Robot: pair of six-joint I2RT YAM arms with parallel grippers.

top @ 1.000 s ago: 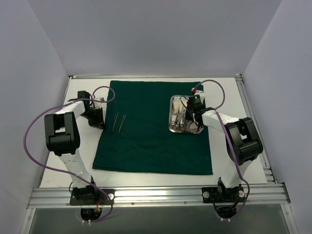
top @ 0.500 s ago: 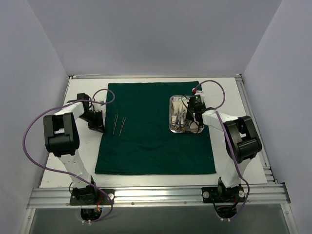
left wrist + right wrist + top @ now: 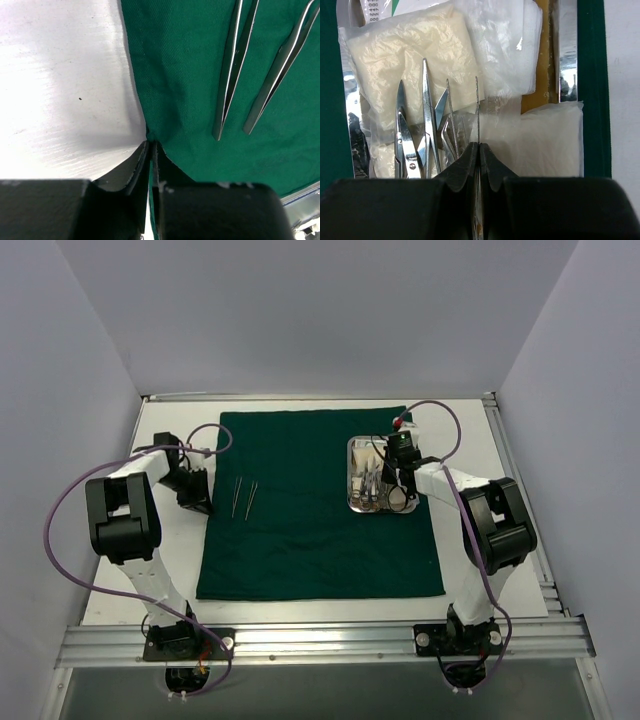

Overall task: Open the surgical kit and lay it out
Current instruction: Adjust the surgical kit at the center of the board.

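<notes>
So compared to a second ago, the green cloth point(image 3: 310, 530) is sitting squarer on the table, with the skew mostly gone. The left gripper point(image 3: 151, 145) is still clamping the cloth's left edge right at its fingertips. Two forceps point(image 3: 235, 65) are lying on the cloth just ahead of it and to its right, their far ends cut off by the frame. The right gripper point(image 3: 479, 149) has crept a bit toward the far end of the tray point(image 3: 566, 50), and it's pinching a thin silver tool point(image 3: 477, 110) that's poking straight out past its tips. Scissors point(image 3: 402, 142) are lying just left of it on the clear packets point(image 3: 405, 50). The tool's handle is hiding behind the fingers, so I can't tell what kind it is.
</notes>
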